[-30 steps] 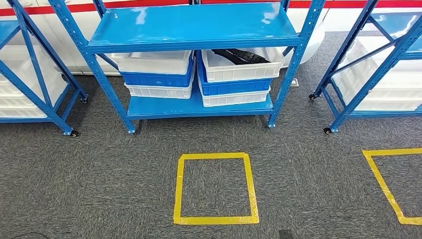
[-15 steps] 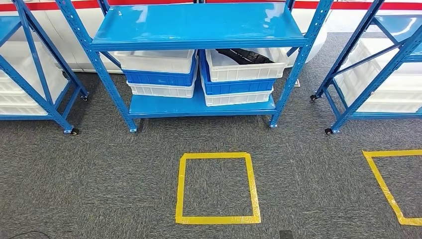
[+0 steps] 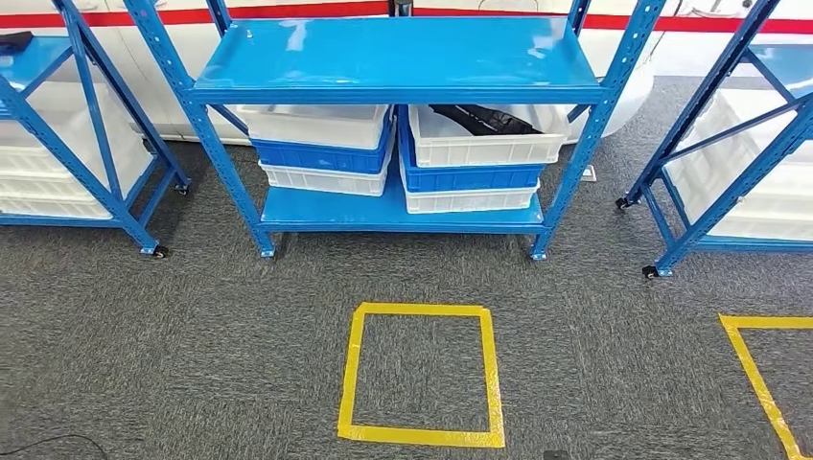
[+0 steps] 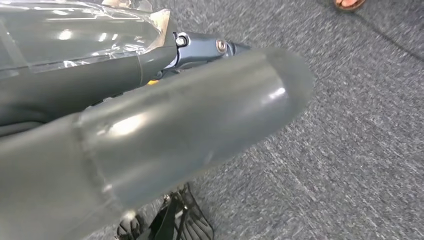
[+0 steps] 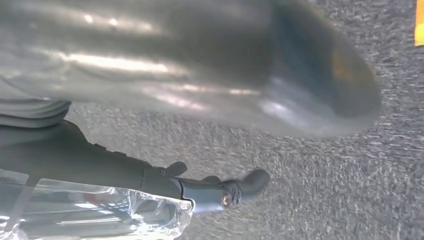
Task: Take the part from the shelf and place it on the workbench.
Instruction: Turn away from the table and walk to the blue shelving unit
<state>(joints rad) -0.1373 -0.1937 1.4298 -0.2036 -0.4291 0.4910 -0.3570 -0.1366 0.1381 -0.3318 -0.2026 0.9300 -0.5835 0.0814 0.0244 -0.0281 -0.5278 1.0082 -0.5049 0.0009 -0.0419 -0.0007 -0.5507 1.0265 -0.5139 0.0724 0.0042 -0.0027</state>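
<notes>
Grey carpet slides down the head view as the robot nears the blue shelf (image 3: 398, 59), dark part (image 3: 484, 119) in the upper right-hand white bin (image 3: 487, 144); both hands hang low, empty, fingers' spread unclear.

Whole view shifted — shelf (image 3: 398, 57) now lower, rightward.

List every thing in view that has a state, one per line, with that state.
top right bin: open-topped, holds the dark part
top left bin: open-topped, contents hidden
bin stacks: three high, on the lower shelf
upper shelf: bare
left hand: holding nothing, over the carpet
right hand: holding nothing, over the carpet
</notes>
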